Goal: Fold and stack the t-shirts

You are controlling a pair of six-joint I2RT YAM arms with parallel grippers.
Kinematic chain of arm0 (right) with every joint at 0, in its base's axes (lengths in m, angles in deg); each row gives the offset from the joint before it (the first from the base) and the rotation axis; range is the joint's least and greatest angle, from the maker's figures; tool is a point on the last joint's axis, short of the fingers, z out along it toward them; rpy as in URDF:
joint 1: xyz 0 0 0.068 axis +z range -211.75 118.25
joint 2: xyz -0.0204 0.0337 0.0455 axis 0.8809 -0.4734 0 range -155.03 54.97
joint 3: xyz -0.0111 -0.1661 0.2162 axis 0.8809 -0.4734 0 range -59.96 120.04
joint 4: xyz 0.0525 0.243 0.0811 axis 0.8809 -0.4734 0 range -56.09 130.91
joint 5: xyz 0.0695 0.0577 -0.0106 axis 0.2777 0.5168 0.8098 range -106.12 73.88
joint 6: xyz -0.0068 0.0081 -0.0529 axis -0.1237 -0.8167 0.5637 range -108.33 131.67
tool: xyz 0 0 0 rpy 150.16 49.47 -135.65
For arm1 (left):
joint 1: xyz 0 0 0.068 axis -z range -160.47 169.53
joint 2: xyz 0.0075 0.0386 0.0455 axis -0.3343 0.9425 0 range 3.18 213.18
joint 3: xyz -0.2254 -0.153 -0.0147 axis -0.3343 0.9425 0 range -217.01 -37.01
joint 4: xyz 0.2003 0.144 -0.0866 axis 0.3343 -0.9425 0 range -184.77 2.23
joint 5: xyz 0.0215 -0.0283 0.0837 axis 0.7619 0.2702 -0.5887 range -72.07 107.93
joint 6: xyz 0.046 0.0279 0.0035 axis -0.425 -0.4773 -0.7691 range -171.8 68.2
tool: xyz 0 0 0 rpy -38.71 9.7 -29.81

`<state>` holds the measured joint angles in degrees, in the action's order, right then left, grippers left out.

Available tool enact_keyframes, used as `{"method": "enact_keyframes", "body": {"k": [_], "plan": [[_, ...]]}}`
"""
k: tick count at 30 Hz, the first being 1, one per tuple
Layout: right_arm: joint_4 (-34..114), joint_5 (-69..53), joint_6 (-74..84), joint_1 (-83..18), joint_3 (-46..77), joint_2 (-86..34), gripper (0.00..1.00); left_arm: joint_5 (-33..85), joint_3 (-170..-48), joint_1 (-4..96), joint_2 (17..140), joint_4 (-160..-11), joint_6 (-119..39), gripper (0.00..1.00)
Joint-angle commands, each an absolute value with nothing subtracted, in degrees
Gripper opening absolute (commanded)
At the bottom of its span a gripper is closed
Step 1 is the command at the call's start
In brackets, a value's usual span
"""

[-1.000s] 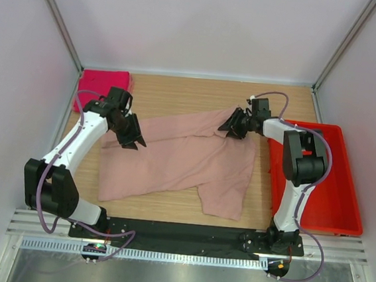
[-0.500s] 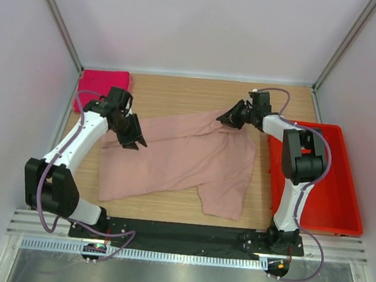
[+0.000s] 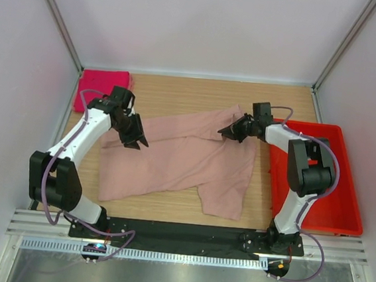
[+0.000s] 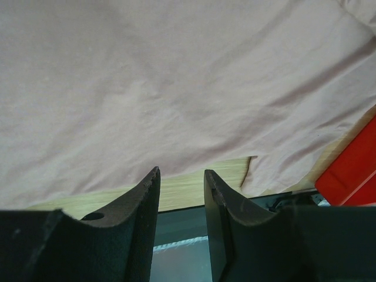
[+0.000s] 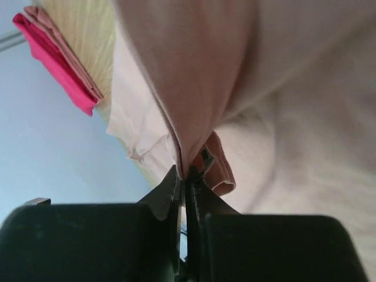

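The right gripper (image 5: 187, 176) has its jaws pinched tight on a fold of the pale pink t-shirt (image 3: 179, 160), bunched at its far right corner. The left gripper (image 4: 181, 176) has its jaws parted and empty, over the left part of the shirt. The shirt sprawls across the middle of the table (image 3: 179, 97), and the magenta t-shirt (image 3: 103, 83) sits folded in the far left corner.

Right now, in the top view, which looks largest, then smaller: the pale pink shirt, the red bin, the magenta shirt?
1. pale pink shirt, spread open.
2. red bin, close behind; part of it is hidden, so this gap is unsure.
3. magenta shirt, folded small, clearly last.
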<state>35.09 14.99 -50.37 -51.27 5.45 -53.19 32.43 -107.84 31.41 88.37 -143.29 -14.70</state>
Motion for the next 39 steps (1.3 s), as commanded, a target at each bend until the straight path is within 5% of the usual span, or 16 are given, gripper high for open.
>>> {"method": "enact_keyframes", "body": {"k": [1, 18, 23, 32, 39], "plan": [[30.91, 9.47, -55.91, -50.59, 2.72, -46.64, 0.01, 34.8, -108.38, 31.57, 89.66, -140.94, -16.03, 0.37], [14.82, -6.45, -61.45, -45.84, 0.86, -45.05, 0.02, 36.65, -109.52, 31.57, 92.57, -139.97, -17.26, 0.36], [11.83, -7.68, -56.9, -45.84, 3.05, -43.91, 0.19, 36.65, -109.52, 31.48, 92.74, -140.06, -17.61, 0.36], [0.84, -15.85, -40.73, -45.93, 14.81, -40.39, 0.24, 34.1, -112.07, 29.91, 94.23, -141.82, -20.77, 0.36], [3.29, -17.79, -25.87, -48.3, 30.2, -52.85, 0.49, 35.42, -114.62, 22.44, 97.92, -142.17, -23.58, 0.37]]}}
